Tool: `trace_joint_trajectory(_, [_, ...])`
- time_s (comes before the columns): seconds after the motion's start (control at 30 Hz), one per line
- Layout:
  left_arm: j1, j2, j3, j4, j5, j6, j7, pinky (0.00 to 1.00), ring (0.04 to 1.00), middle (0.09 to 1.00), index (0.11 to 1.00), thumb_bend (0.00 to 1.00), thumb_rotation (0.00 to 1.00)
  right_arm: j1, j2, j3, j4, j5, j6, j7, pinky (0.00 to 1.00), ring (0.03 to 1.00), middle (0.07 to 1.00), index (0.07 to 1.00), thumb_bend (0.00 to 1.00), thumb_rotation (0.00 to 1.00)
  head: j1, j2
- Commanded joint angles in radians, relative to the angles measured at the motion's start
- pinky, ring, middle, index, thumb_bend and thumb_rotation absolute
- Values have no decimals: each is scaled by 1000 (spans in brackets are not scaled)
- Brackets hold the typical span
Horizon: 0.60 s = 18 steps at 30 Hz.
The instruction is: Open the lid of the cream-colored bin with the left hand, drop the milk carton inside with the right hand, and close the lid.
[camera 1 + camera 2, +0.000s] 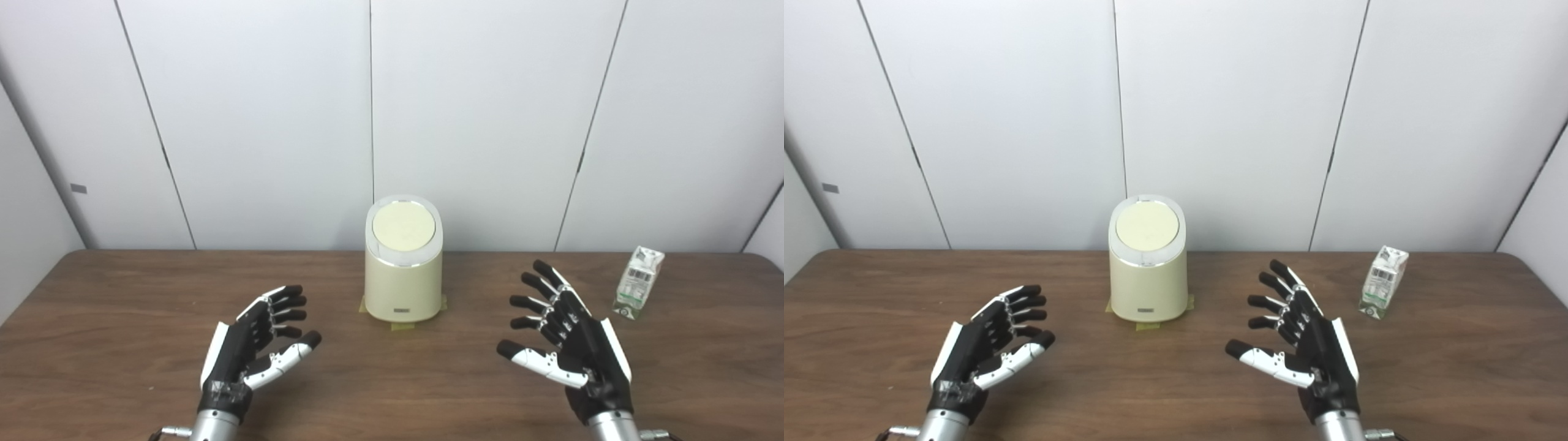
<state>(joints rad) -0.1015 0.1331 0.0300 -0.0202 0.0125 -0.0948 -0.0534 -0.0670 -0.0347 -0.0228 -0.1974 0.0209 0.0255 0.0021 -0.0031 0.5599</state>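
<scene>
The cream-colored bin (403,285) stands upright at the middle back of the wooden table (122,294), its round lid (403,226) down and shut. A small white and green milk carton (639,282) stands upright at the far right of the table. My left hand (257,343) hovers low over the table, in front and left of the bin, open and holding nothing. Open too, my right hand (566,337) is in front and right of the bin, with the carton a short way beyond it to the right. Neither hand touches anything.
Bits of yellow tape (401,326) mark the table at the bin's base. A white panelled wall (490,122) rises just behind the table's back edge. The table's right corner curves away past the carton.
</scene>
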Motion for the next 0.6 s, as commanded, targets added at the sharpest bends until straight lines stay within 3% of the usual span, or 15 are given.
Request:
trace_joint_trajectory(0.0, [-42, 5, 0, -14, 2, -42, -1, 605, 693, 736, 760, 701, 172, -31, 3, 0, -27, 7, -28, 4, 584, 736, 854, 881, 818, 185, -2, -9])
trace_joint_trajectory(0.23, [-38, 7, 0, 18, -10, -87, -8, 620, 695, 730, 757, 701, 179, -21, 8, 5, -15, -4, -50, -1, 575, 746, 856, 886, 809, 165, -18, -51])
trace_joint_trajectory(0.5, [-39, 0, 3, 21, -3, -84, 2, 611, 708, 750, 769, 714, 210, -21, 3, 10, -2, -10, -71, 4, 576, 728, 856, 893, 782, 145, -18, -54])
trace_joint_trajectory(0.57, [-41, -11, 5, 17, 9, -79, 19, 627, 734, 775, 796, 721, 258, -24, 4, 9, 1, -11, -67, 3, 573, 727, 856, 891, 782, 151, -23, -60])
